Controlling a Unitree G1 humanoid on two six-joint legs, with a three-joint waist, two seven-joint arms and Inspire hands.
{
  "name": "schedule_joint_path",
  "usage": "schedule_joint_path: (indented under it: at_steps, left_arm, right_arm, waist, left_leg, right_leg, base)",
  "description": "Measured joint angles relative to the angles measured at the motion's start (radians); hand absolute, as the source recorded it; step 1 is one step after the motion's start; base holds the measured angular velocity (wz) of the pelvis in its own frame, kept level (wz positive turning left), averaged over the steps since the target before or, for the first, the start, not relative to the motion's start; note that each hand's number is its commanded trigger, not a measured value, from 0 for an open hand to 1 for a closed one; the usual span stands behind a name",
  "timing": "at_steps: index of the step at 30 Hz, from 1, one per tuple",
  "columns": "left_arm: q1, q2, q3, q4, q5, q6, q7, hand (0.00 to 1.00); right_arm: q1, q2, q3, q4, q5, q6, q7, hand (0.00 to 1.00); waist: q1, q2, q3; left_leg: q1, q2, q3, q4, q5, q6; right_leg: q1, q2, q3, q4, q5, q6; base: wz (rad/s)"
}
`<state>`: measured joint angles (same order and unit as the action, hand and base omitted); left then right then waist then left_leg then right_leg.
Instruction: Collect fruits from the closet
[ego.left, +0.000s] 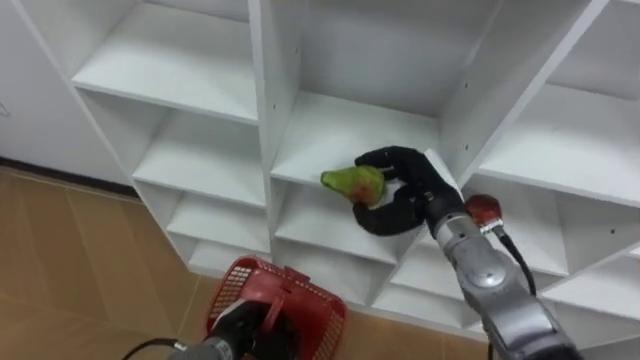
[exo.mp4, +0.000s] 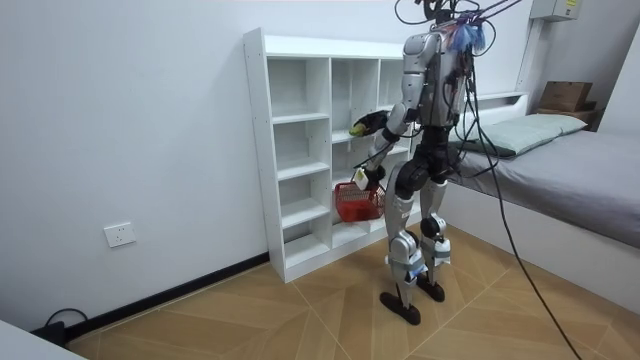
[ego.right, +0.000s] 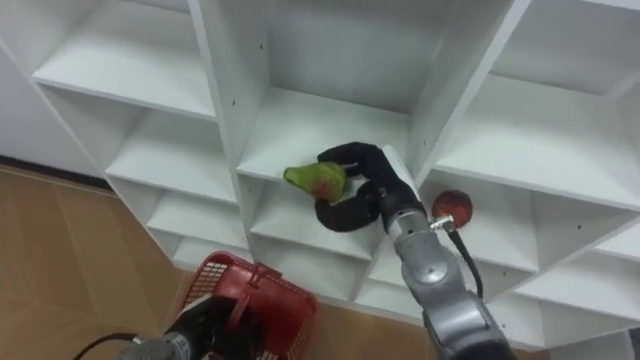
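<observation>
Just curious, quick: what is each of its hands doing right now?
Left hand: closed on the handle of the red basket.
Right hand: closed around a green fruit.

Right hand (ego.left: 412, 185) curled; left hand (ego.left: 240, 326) seemingly clenched.

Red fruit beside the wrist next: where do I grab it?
Round its middle, from the open front, probably: the red fruit is round and sits inside the shelf unit, boards around it. The right hand holds a pear now.
</observation>
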<state>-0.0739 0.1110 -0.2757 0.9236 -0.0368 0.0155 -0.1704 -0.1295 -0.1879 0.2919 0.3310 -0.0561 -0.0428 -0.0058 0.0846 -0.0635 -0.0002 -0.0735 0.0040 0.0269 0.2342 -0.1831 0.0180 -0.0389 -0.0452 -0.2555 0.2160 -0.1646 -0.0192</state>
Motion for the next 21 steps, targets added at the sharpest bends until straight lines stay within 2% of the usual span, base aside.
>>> schedule_joint_path:
  at_steps: [5, 7, 9, 12, 21]
  left_arm:
    - [0.01, -0.005, 0.004, 0.019, 0.0, -0.016, 0.006, 1.0]
    - [0.011, -0.003, 0.005, 0.019, 0.0, -0.018, 0.006, 1.0]
    - [0.011, -0.001, 0.007, 0.019, -0.003, -0.021, 0.007, 1.0]
    - [0.009, -0.005, 0.007, 0.019, -0.003, -0.026, 0.008, 1.0]
    - [0.01, -0.013, 0.007, 0.019, -0.012, -0.031, 0.016, 1.0]
  right_arm:
    - [0.039, 0.008, -0.002, -0.051, 0.002, 0.0, 0.01, 1.0]
    - [0.06, 0.024, -0.004, -0.081, 0.002, 0.0, 0.012, 1.0]
    - [0.081, 0.036, -0.001, -0.114, -0.011, 0.0, 0.019, 1.0]
    - [0.093, 0.038, -0.001, -0.138, -0.072, -0.013, 0.021, 1.0]
    - [0.146, 0.037, -0.002, -0.139, -0.103, -0.013, 0.016, 1.0]
  waist:
    - [-0.027, -0.002, 0.0012]
    - [-0.032, -0.002, 0.0016]
    - [-0.052, 0.001, 0.0034]
    - [-0.055, 0.005, 0.0062]
    - [-0.07, 0.02, 0.0121]
  left_leg:
    - [0.012, 0.001, 0.015, -0.009, 0.0, 0.001]
    - [0.012, 0.001, 0.026, -0.013, 0.001, 0.002]
    - [0.012, 0.0, 0.028, -0.013, 0.001, 0.003]
    - [0.012, 0.0, 0.04, -0.018, 0.001, 0.003]
    - [0.014, 0.001, 0.058, -0.036, 0.001, 0.003]
  right_leg:
    - [0.0, -0.002, 0.013, 0.002, 0.0, 0.0]
    - [-0.005, 0.0, 0.024, 0.001, 0.0, 0.001]
    - [-0.007, 0.003, 0.032, 0.001, -0.001, 0.001]
    - [-0.016, 0.004, 0.046, 0.003, -0.001, 0.001]
    - [-0.034, 0.014, 0.077, 0.004, 0.0, 0.001]
  base:
    - [-0.12]
    - [-0.13]
    - [-0.08]
    - [-0.11]
    - [-0.09]
